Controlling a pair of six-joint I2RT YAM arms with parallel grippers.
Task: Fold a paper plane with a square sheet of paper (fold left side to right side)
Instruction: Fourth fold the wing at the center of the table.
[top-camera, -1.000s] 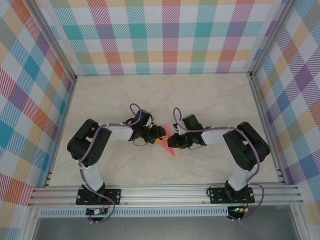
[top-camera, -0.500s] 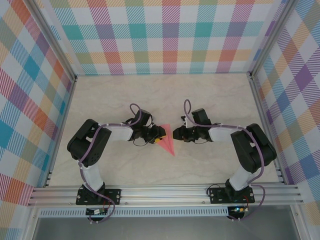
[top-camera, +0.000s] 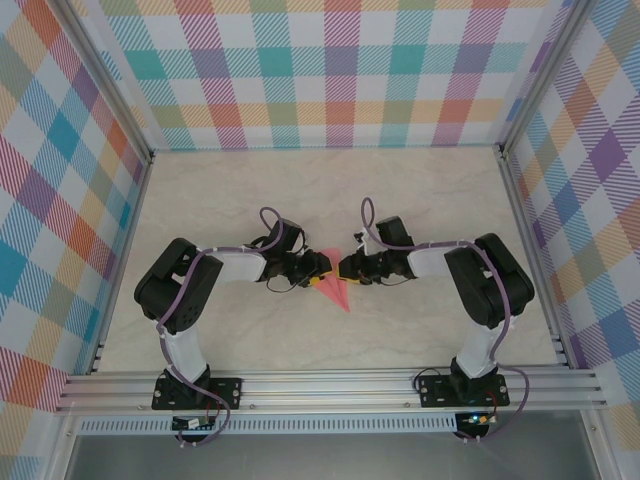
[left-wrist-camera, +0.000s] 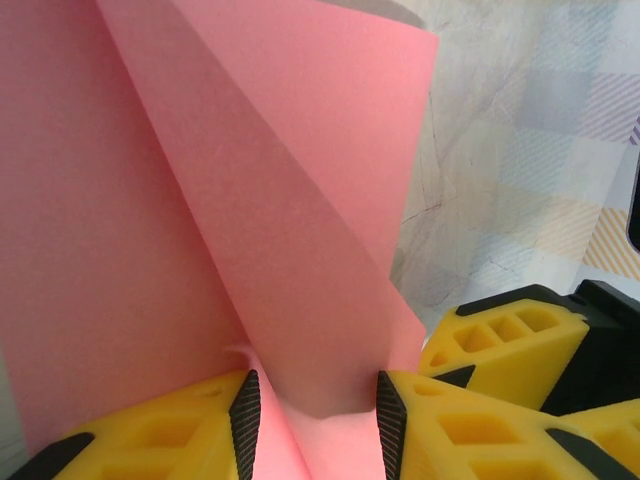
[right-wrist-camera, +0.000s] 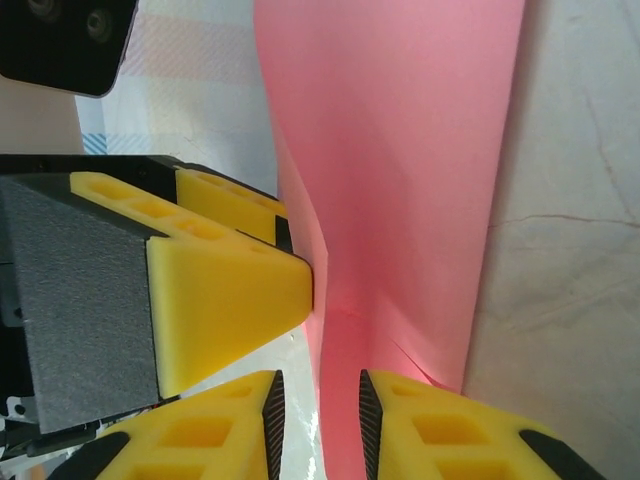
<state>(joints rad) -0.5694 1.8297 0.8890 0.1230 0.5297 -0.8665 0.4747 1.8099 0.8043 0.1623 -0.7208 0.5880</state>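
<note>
Paper plane (top-camera: 337, 293) is hanging out mid-table between the two arm tips. It's really a half-done plane, a salmon-pink pointed wedge aiming its tip at the near rail. I can't tell if its lower edge is touching the table.

It's looking feather-light and totally floppy. The big flaps (left-wrist-camera: 300, 130) are bowing and curling instead of lying flat, so it's probably going to sag wherever nobody's supporting it. I'm guessing it's also going to crease for good if it's squeezed in the wrong spot, and tear or slip out if it's tugged hard. Best place to be grabbing, I reckon, is low on the folded ridge (left-wrist-camera: 320, 385) where the layers are stacking up, not out on a loose single edge.

Around it, the checked walls (top-camera: 330, 80) are standing well back and the marble-look table (top-camera: 250, 190) is offering a firm flat surface for pressing. Neither is getting in the way.

What's crowding things is the robot itself. The left arm (top-camera: 230, 265) and right arm (top-camera: 440, 262) are meeting nose to nose right over the paper.

The left gripper (left-wrist-camera: 315, 415) is sitting part open over the paper, both pads well apart and not pinching it. The right gripper (right-wrist-camera: 317, 415) is straddling the paper with its jaws narrowly parted and a sliver of daylight showing at one pad, so I'm not calling that a grip. The yellow fingers are sitting nearly against each other, so any regrip is risking a bump.
</note>
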